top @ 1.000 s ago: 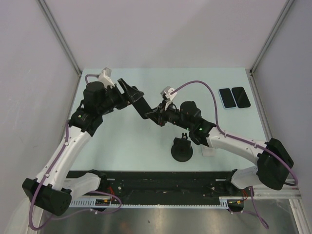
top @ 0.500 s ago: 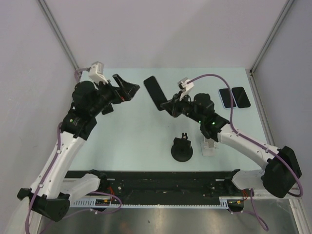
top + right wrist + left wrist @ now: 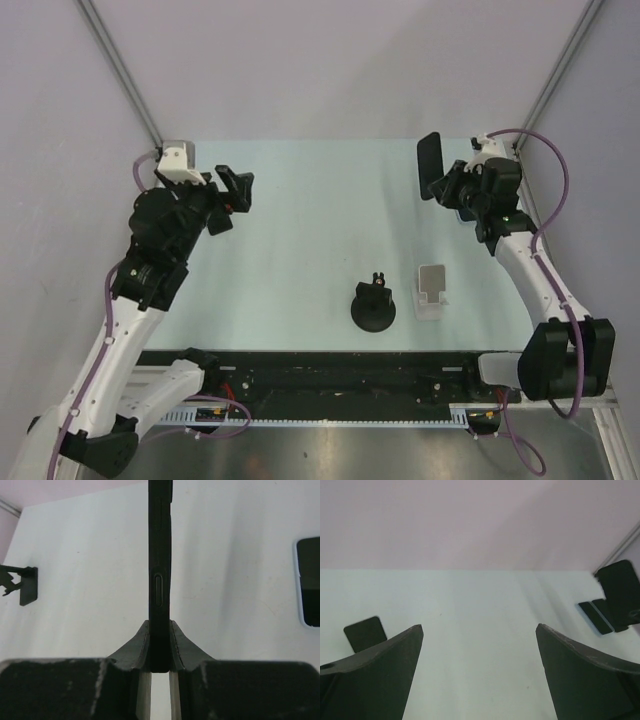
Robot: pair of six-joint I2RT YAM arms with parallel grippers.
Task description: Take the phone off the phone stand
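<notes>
— Where do we have the phone [image 3: 430, 166]?

— Up above the table [image 3: 320, 215], at the far right corner. We see it in the right gripper [image 3: 447, 188], pinched near its lower end and standing on edge. In the right wrist view we look straight along its thin side, with a side button facing us and one finger pressed on each face.

— So those jaws are narrow?

— Narrow, closed onto the phone.

— And the stands?

— We count two near the front middle of the table. The black stand [image 3: 373, 305] has a round base with a small clip on top. The white stand [image 3: 432, 290] sits just to its right, not touching it. The phone is well apart from both, farther back.

— What about our left gripper [image 3: 479, 630]?

— Spread wide, holding nothing. It hangs over the far left part of the table, and in its wrist view we see the table between the two fingers.

— Anything else lying there?

— In the right wrist view we catch the edge of a spare phone [image 3: 310, 582] flat on the table, screen up, with a pale rim. A dark square piece [image 3: 365, 632] lies near the left gripper; we cannot tell what it is.
</notes>
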